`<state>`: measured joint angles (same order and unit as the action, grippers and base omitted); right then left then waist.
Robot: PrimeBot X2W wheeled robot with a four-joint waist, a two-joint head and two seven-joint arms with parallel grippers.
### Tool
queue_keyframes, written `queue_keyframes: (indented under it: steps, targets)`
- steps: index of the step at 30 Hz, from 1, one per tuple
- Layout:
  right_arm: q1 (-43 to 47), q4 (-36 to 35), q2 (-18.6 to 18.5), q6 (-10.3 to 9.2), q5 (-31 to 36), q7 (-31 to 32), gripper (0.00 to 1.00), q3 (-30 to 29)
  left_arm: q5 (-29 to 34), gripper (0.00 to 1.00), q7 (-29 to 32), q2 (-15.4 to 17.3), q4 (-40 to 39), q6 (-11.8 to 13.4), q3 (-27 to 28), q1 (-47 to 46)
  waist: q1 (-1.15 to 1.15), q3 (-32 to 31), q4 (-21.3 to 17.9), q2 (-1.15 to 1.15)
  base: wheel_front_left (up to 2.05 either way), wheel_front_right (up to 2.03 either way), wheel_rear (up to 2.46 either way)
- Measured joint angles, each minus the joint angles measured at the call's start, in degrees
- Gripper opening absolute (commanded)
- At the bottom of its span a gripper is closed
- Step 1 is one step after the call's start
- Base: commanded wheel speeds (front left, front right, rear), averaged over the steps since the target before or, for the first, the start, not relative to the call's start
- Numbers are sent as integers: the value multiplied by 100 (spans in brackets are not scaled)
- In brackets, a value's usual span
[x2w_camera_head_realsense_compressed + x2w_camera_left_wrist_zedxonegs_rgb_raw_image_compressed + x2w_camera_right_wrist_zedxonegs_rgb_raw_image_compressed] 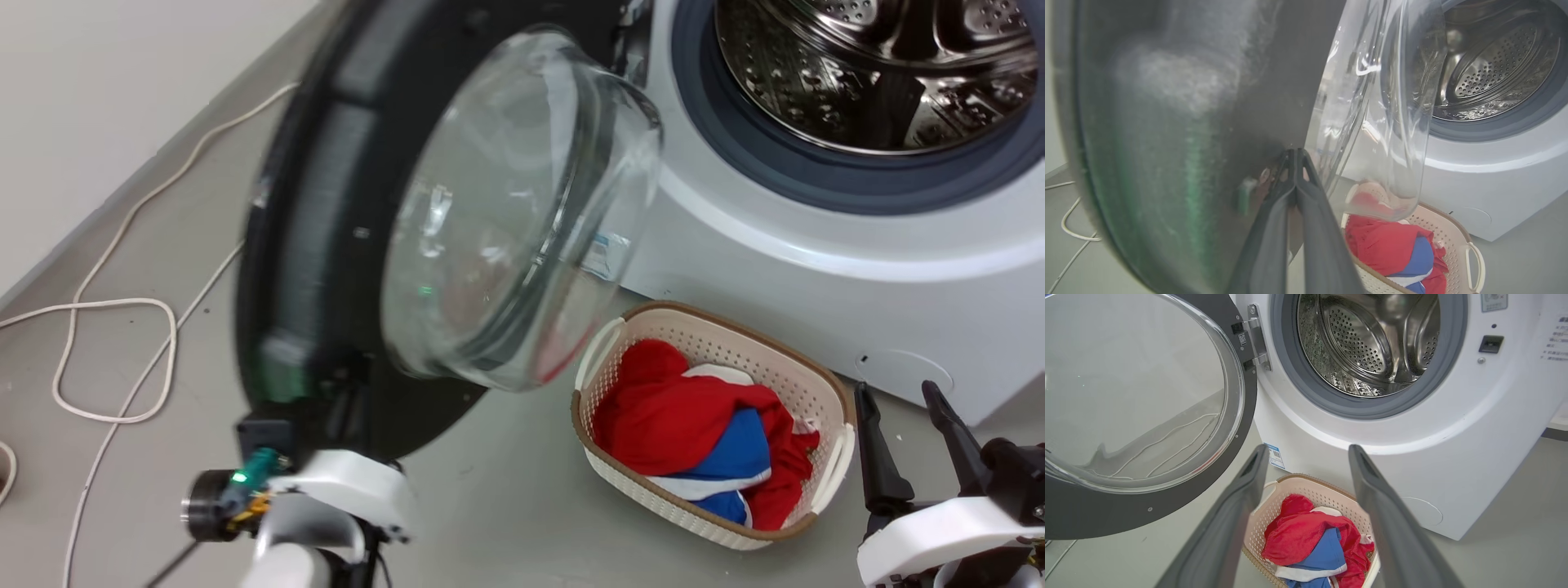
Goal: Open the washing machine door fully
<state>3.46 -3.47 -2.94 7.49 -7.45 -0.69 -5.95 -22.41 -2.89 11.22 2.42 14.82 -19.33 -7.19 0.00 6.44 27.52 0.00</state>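
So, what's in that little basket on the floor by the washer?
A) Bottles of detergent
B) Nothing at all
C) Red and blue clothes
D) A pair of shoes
C: the basket on the floor in front of the washing machine holds crumpled clothes in red and blue, with a little white showing.

Smooth grey floor, pale wall at the left, white cable looped on the floor beside it
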Motion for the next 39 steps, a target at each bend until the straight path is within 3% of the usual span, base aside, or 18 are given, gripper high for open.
queue_keyframes:
  steps: [14,18,26,39]
  targets:
    - [-246,-428,-223,0,38,123,100,44,-642,0,-672,455,1020,-132,1184,-740,0,588,-463,0,0,0,0]
    - [-297,-476,-290,0,5,130,100,43,-886,0,-791,600,1373,-283,1482,-968,1,750,-554,0,0,0,0]
    - [-436,-472,-444,0,-34,188,100,51,-1171,0,-891,850,2226,-626,1752,-1463,0,977,-606,0,0,0,0]
    - [-460,-272,-481,0,-104,60,100,43,-1092,0,-1125,822,2638,-675,1767,-1494,0,756,-538,0,0,0,0]
